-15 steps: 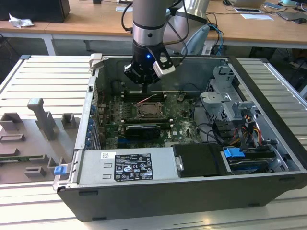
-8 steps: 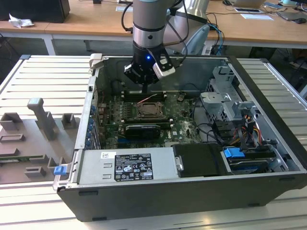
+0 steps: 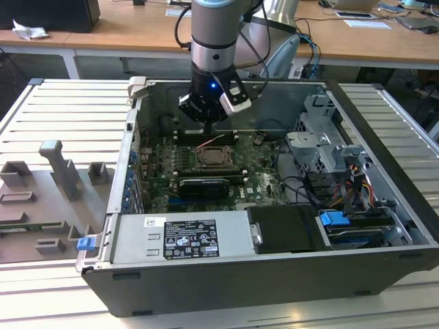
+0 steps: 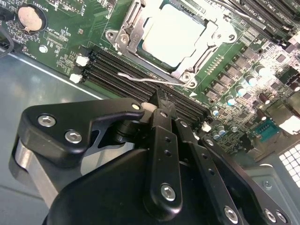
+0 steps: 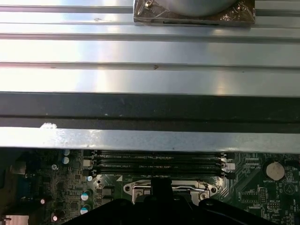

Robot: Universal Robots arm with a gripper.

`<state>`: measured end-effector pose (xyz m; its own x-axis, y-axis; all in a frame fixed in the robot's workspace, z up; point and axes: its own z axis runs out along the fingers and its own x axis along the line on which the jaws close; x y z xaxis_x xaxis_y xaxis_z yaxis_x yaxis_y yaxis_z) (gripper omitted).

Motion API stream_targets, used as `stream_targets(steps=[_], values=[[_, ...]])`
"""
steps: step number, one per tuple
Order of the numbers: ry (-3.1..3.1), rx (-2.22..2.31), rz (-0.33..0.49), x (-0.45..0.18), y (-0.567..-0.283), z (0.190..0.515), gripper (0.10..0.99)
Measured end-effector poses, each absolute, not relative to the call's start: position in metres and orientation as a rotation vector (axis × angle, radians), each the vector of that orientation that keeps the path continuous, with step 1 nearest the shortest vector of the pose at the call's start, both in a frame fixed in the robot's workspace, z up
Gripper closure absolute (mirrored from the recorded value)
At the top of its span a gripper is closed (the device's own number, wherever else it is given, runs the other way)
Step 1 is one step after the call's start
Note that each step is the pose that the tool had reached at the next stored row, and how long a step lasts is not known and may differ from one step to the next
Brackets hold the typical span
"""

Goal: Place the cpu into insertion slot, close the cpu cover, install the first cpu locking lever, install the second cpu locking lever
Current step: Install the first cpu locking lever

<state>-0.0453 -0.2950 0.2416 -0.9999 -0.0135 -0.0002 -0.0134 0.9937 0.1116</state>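
Gripper, fingers together for pushing, hangs by the loose locking lever; cpu sits under the lowered cpu cover.

Even daylight in the exterior view; inside the computer case, below the fingers, the board sits in soft shadow. In the first wrist view, beyond the fingers, hard glare whitens the ribbed metal table. In the second wrist view, just ahead of the fingertips, the cpu shines pale.
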Motion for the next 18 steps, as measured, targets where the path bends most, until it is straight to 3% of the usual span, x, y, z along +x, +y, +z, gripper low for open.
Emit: stream_targets(steps=[18], values=[[-3.136,0.021,-0.177,-0.0450,-0.2950,0.2370,0.980]])
